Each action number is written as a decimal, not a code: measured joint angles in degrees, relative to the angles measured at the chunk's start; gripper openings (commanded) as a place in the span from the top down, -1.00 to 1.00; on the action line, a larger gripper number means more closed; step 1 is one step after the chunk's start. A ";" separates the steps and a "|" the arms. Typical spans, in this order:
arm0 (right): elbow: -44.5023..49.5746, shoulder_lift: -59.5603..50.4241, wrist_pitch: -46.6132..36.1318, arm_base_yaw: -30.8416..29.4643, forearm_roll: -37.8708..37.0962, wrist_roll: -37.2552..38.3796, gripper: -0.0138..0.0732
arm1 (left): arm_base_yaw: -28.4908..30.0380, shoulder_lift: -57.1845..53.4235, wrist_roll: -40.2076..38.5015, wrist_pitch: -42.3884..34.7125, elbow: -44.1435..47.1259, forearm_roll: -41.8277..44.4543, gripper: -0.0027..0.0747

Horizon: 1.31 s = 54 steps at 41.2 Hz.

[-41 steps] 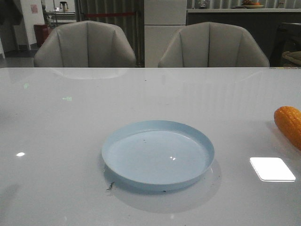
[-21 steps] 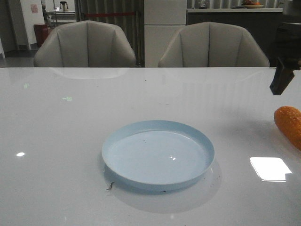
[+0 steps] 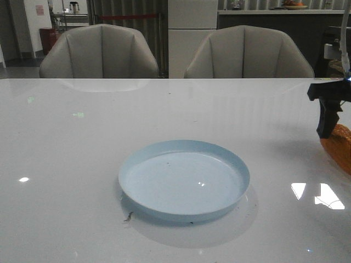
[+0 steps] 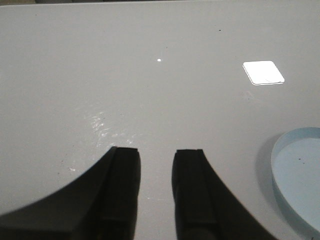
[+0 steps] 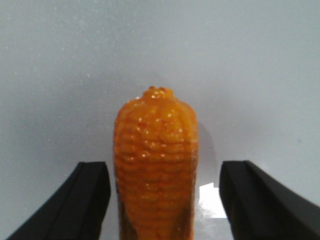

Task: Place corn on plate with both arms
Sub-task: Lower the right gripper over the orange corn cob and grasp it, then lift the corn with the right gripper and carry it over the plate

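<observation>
Behind the bench (image 3: 66,142) we see two grey padded chairs (image 3: 98,52) drawn up to its far edge, with dark cabinets beyond them. We take the plate (image 3: 184,179) as our landmark: it lies flat on the glossy white top, pale blue, with nothing in it but a few dark specks.

To the left of the plate and on its far side we see wide bare bench. A small dark scrap lies just off the plate's near-left rim.

To the right of the plate, well apart from it and at the bench's right side, lies the corn (image 3: 339,147), cut off by the front view's right border. Our right hand (image 5: 162,200) is released, its two dark fingers spread wide with the corn (image 5: 155,170) between them; a gap shows on each side, so neither finger touches the cob. In the front view one black finger (image 3: 328,112) hangs in front of the corn's far end, with a stretch of bare bench between it and the plate's right rim.

Our left hand (image 4: 156,192) is released too, with a narrow gap between its fingers, holding nothing, over bare bench, with the plate's rim (image 4: 278,172) to one side of it.
</observation>
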 measured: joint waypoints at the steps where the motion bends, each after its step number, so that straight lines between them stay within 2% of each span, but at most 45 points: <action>1: 0.00 0.34 0.00 0.00 0.00 0.00 -0.63 | 0.00 0.00 0.00 0.00 0.00 0.01 0.23; 5: 0.00 1.24 0.00 0.00 0.00 0.03 -0.58 | 0.00 0.00 0.00 -0.09 0.10 -0.13 0.23; 14: -0.18 2.05 -0.12 0.00 0.00 0.03 0.00 | 0.00 0.00 0.00 -0.13 0.10 -0.35 0.23; 19: -0.27 2.15 -0.22 0.00 0.00 0.03 0.20 | 0.00 0.00 0.00 -0.22 0.10 -0.35 0.23; 26: -3.45 2.88 1.90 0.12 0.00 -0.09 0.21 | 0.00 0.00 0.00 -0.22 0.10 -0.35 0.23; 36: -17.44 3.16 10.52 4.41 -0.21 -3.84 0.21 | 0.00 0.00 0.00 -0.35 0.10 -1.48 0.23; 44: -24.85 3.16 16.03 13.28 -0.21 -5.19 0.21 | 0.00 0.00 0.00 -0.39 0.10 -2.83 0.23; 54: -25.35 4.86 23.68 26.72 0.00 -7.01 0.21 | 0.00 0.00 0.00 -0.39 0.10 -2.95 0.23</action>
